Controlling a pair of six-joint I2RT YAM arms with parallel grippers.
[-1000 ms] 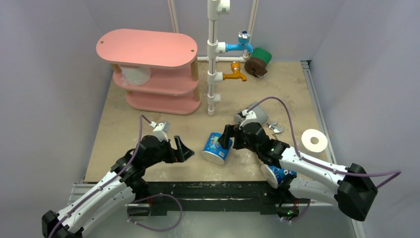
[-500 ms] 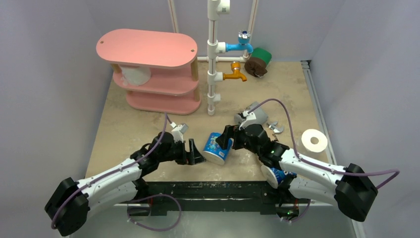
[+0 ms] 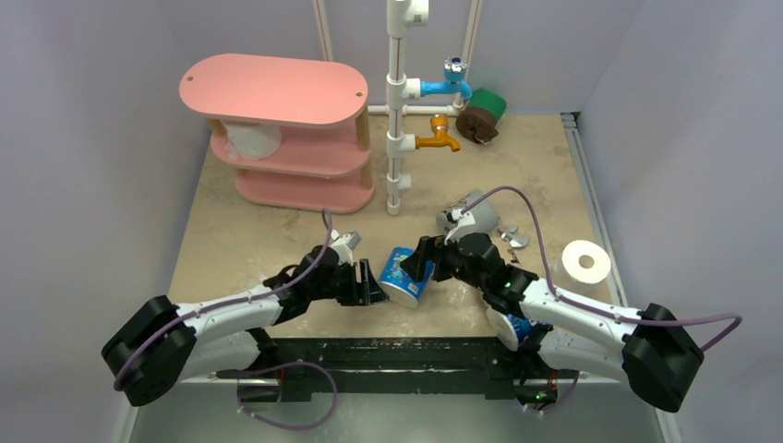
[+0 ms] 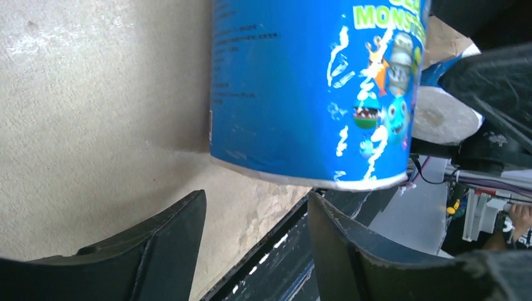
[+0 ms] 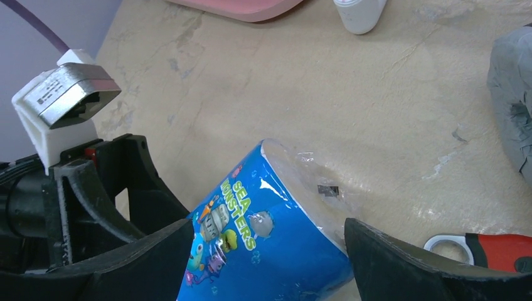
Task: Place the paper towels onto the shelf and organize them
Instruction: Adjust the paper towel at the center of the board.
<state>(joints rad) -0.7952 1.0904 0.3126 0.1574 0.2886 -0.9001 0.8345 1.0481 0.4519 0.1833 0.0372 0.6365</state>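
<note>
1. The blue printed roll (image 3: 403, 275) lies on the table (image 3: 277, 231) just below the middle of the top view, between the two grippers. In the left wrist view its upper part is cut off by the frame edge.
2. The right gripper (image 5: 268, 222) straddles that roll with its fingers spread wide, one on each side and close against the wrapper. I cannot tell whether they actually press on it.
3. The left gripper (image 4: 256, 197) has its fingers partly apart with nothing between them. The roll's white end sits just past the tips, and contact is hard to judge.
4. A second blue roll (image 3: 519, 326) shows lower right of centre, mostly hidden under the right arm.
5. The grey roll (image 3: 475, 214) sits just above the right gripper, partly crossed by a cable. In the right wrist view only a slice of it shows at the right edge.
6. Only a corner of the wrench (image 5: 502, 251), with its red handle, shows at the lower right of the right wrist view.
7. The bare white roll (image 3: 587, 261) lies flat at the right, well apart from the others, with its core showing.
8. The green roll (image 3: 489, 103) and the brown roll (image 3: 475, 125) sit together at the upper right, beside the white pipe frame (image 3: 397, 111).
9. The pink shelf (image 3: 277, 92) stands at the upper left. The shelved white roll (image 3: 251, 138) is at the left end of its middle tier, with its top hidden under the upper board.
</note>
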